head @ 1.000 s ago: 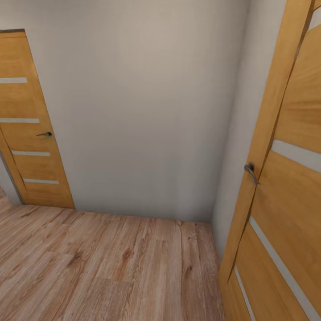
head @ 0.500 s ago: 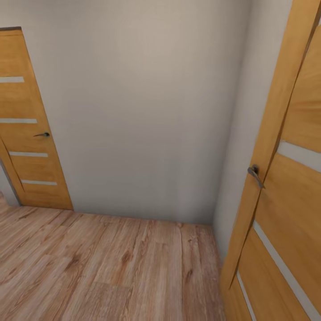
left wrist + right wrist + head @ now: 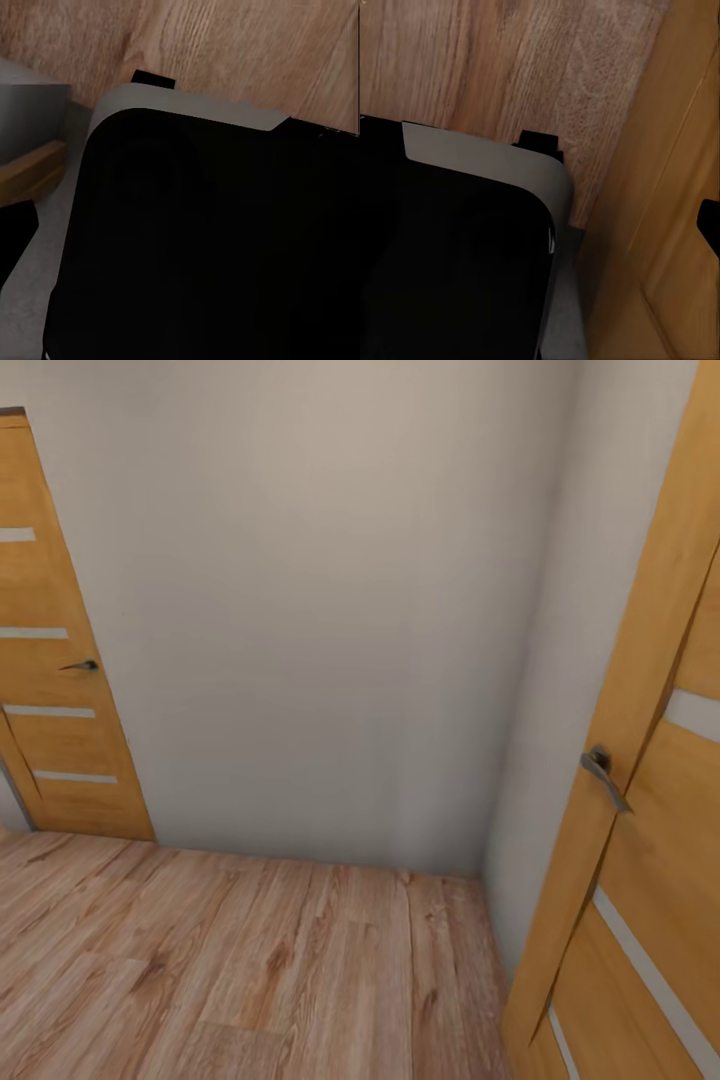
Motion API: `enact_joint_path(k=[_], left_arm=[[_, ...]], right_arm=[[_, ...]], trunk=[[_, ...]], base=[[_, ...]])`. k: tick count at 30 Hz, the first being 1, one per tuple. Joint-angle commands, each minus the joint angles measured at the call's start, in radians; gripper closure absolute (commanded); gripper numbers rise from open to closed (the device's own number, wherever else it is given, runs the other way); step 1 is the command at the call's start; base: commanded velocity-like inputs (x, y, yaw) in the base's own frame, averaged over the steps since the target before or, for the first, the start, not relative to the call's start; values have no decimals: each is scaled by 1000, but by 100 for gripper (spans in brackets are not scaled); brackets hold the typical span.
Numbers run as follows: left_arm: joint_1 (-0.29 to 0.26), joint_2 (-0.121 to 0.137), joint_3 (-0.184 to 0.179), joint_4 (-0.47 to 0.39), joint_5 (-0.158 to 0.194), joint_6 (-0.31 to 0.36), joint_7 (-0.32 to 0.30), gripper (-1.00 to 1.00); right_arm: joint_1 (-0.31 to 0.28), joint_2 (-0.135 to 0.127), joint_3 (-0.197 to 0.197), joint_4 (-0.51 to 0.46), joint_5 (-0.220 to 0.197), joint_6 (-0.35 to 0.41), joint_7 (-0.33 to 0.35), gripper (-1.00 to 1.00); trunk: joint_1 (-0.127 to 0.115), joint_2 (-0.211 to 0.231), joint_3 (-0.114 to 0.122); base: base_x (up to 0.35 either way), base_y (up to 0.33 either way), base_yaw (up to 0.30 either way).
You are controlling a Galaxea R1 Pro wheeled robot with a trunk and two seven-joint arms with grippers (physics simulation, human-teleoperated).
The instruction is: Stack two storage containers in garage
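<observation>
A: What is seen here?

B: A plain pale grey wall (image 3: 320,610) is faced, above a light wood plank floor (image 3: 230,970). An orange wooden door with pale stripes (image 3: 45,660) is set far off; another such door (image 3: 650,810), with its small metal handle (image 3: 603,772), is close by.

A: And the red-orange bins? The grippers?

B: No bins are seen, so a room is probably being crossed. Whether the grippers are spread or pressed together cannot be told.

The wall (image 3: 320,610) is plain beige-grey. Both doors (image 3: 50,690) are orange-brown wood with pale stripes. The plank floor (image 3: 250,970) shows light brown grain.
</observation>
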Motion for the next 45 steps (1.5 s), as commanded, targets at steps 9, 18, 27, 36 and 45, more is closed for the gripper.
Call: enact_joint_path(k=[9, 18, 27, 36, 45], left_arm=[[0, 1, 0, 0, 6, -3, 1, -100], [0, 1, 0, 0, 6, -3, 1, -100], [0, 1, 0, 0, 6, -3, 1, -100], [0, 1, 0, 0, 6, -3, 1, -100], [0, 1, 0, 0, 6, -3, 1, -100]], right_arm=[[-1, 4, 3, 2, 7, -9, 1, -100], [-1, 4, 8, 2, 9, -15, 0, -100], [-1, 3, 11, 2, 9, -9, 1, -100], [-1, 3, 11, 2, 9, -9, 1, -100], [-1, 3, 13, 2, 11, -7, 1, -100]], trunk=[[0, 0, -1], [0, 0, -1], [0, 0, -1], [0, 0, -1], [0, 0, -1]], base=[[268, 0, 0], [318, 0, 0], [321, 0, 0], [321, 0, 0], [321, 0, 0]])
